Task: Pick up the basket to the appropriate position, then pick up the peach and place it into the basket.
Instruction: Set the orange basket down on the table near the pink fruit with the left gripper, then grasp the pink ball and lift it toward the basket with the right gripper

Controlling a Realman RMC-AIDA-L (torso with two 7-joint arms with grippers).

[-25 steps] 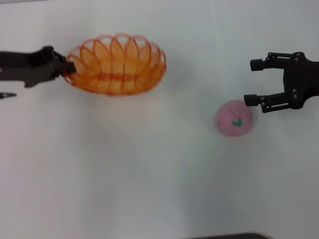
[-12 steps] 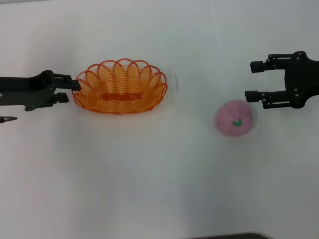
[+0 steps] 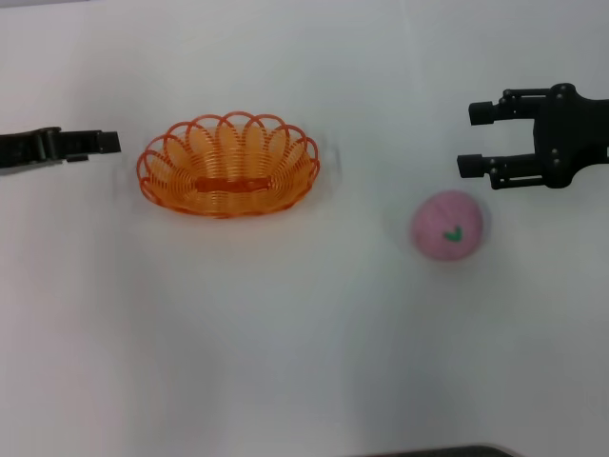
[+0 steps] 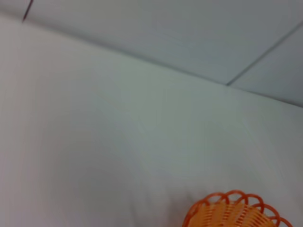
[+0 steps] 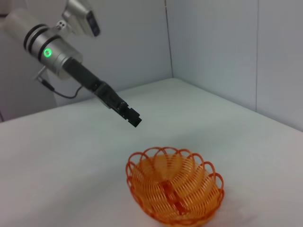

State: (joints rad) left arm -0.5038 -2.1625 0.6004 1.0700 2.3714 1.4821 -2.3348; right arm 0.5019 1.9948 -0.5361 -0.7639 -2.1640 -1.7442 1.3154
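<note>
The orange wire basket (image 3: pixel 228 167) stands upright on the white table, left of centre; it also shows in the left wrist view (image 4: pixel 236 213) and the right wrist view (image 5: pixel 175 189). My left gripper (image 3: pixel 103 143) is open and empty, drawn back a short way to the basket's left, apart from its rim; it also shows in the right wrist view (image 5: pixel 131 117). The pink peach (image 3: pixel 447 226) with its green leaf mark lies on the table at the right. My right gripper (image 3: pixel 473 139) is open and empty, just beyond the peach and slightly to its right, not touching it.
The white table (image 3: pixel 285 333) runs across the whole head view. Grey walls (image 5: pixel 213 47) stand behind the table in the right wrist view. A dark edge (image 3: pixel 438 451) shows at the near side of the table.
My left gripper held the basket tilted by its left rim, set it down flat, let go and pulled away to the left. My right gripper shifted slightly farther from the peach.
</note>
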